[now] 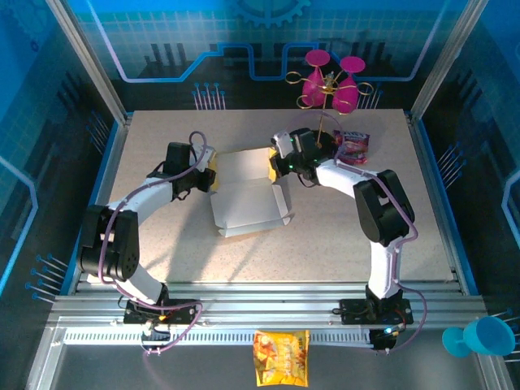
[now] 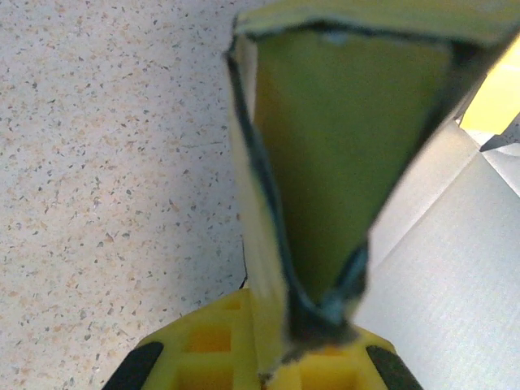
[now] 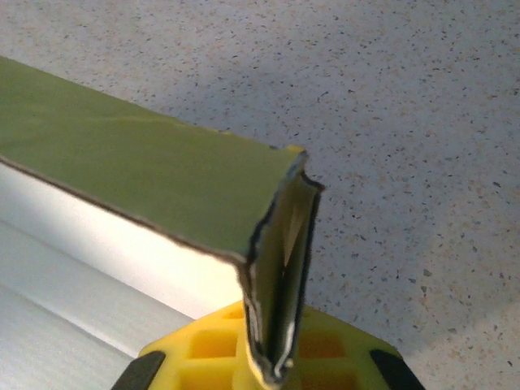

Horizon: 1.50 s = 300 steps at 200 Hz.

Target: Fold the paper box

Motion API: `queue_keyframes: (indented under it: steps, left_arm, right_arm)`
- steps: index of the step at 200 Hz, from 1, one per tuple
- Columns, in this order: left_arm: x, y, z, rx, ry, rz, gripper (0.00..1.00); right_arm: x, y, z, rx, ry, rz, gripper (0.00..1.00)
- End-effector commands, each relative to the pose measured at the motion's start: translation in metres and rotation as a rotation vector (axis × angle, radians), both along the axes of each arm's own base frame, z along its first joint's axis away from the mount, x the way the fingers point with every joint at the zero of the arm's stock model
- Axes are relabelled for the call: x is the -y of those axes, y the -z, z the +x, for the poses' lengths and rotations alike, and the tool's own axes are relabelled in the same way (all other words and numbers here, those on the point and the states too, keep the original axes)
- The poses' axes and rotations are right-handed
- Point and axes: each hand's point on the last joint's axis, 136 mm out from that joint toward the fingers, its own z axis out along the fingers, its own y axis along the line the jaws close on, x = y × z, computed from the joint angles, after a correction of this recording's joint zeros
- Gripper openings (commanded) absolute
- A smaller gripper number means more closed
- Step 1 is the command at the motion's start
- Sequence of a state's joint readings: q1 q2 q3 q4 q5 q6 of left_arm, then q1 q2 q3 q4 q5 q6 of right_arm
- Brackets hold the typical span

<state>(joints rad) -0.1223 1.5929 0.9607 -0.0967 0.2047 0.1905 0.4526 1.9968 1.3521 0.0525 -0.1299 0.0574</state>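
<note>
1. The left pincer is squeezed shut on a yellow flap on the left side of the paper box. The flap stands up from the white inside.
2. The right pincer is squeezed shut too. It holds the flap on the right side of the box, which is bent double and stands up.
3. The box lies in the middle of the table, white side up, between the two pincers.
4. I think the job is only partway done. Two side flaps are up. The rest of the box looks mostly flat and open. The walls need tucking in, and the top is not closed yet.
5. A small red snack pack lies on the far right, near the right pincer but apart from the box.
</note>
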Motion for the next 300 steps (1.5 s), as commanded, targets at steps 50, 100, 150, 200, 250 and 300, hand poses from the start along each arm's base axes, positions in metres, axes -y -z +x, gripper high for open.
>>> queue_keyframes:
  steps: [50, 100, 150, 200, 250, 300]
  left_arm:
    - [0.021, -0.018, 0.005, 0.055, 0.080, -0.057, 0.00]
    - [0.021, -0.016, 0.005, 0.053, 0.082, -0.057, 0.00]
    - [0.021, -0.015, 0.006, 0.050, 0.083, -0.055, 0.00]
    - [0.016, -0.011, 0.012, 0.029, 0.034, -0.033, 0.00]
    - [0.005, 0.006, 0.021, -0.025, -0.177, 0.108, 0.00]
    - [-0.019, 0.021, 0.025, -0.107, -0.429, 0.209, 0.00]
  right_arm:
    - [-0.033, 0.002, -0.006, 0.001, 0.017, 0.004, 0.00]
    - [-0.034, 0.015, -0.002, -0.032, 0.037, 0.000, 0.08]
    - [-0.037, 0.021, 0.001, -0.050, 0.043, 0.009, 0.09]
    - [-0.029, 0.024, 0.004, -0.041, 0.111, -0.036, 0.00]
    - [-0.003, 0.028, 0.000, -0.003, 0.351, -0.223, 0.00]
    - [0.021, 0.030, -0.006, -0.054, 0.555, -0.340, 0.00]
